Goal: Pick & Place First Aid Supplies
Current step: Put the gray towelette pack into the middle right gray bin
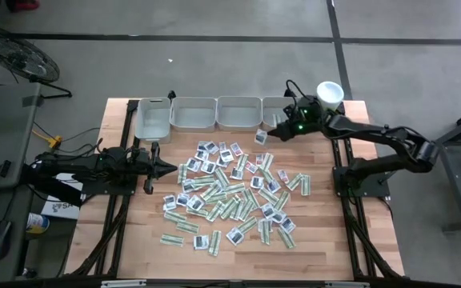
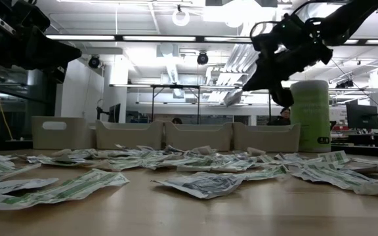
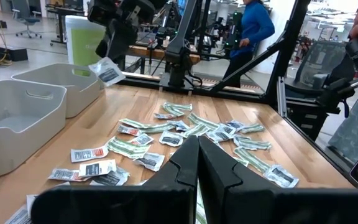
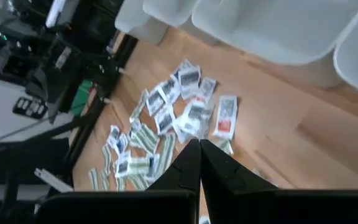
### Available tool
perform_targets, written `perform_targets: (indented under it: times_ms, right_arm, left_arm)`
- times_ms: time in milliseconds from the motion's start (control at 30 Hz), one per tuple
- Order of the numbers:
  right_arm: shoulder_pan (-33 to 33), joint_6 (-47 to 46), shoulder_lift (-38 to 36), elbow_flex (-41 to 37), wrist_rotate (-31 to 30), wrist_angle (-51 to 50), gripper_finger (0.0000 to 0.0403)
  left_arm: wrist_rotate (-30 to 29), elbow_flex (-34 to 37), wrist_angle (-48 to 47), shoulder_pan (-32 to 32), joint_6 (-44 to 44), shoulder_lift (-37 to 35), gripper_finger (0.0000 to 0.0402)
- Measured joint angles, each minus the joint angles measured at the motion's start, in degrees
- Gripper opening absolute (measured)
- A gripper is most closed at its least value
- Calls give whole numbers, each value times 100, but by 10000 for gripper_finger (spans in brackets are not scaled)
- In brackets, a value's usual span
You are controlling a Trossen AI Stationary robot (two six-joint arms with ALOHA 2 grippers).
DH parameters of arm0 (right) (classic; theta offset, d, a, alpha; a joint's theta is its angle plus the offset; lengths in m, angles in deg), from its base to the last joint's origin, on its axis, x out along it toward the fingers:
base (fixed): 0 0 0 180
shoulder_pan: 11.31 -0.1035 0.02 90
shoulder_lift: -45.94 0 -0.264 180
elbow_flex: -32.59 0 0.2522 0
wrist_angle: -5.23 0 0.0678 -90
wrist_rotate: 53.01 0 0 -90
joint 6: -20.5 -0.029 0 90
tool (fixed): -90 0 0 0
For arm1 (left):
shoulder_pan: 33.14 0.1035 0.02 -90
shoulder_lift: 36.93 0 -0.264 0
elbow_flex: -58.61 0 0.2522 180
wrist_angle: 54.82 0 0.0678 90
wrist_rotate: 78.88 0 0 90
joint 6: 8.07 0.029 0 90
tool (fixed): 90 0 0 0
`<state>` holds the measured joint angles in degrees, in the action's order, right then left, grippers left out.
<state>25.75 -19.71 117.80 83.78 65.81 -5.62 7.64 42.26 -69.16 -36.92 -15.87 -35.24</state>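
We have the right hand [image 1: 267,134] raised at the far right of the tabletop [image 1: 326,240], pinched shut on one white sachet [image 1: 261,138] that hangs from its tips just before the row of grey trays [image 1: 194,114], so the drop lies a short way beyond it, into the second tray from the right, we judge; the remaining first aid supplies [image 1: 230,196] lie scattered flat over the middle of the tabletop, toward us from that hand; the left hand [image 1: 169,168] waits shut and empty at the pile's left edge, the nearer one to those sachets but well apart from the carried one.
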Motion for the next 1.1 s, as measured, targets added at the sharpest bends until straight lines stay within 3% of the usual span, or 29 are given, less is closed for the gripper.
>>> perform_targets:
  times_ms: [167,667,1100]
  right_arm:
    - [2,-139,352,174,-293,295,0]
    - [48,-172,1854,1687,-1285,296,0]
    - [162,-303,2863,2472,-2357,-548,0]
  left_arm:
    - [2,0,0,0,0,-2,1]
    - [0,0,-2,0,1,0,1]
    - [2,0,-1,0,-1,-2,1]
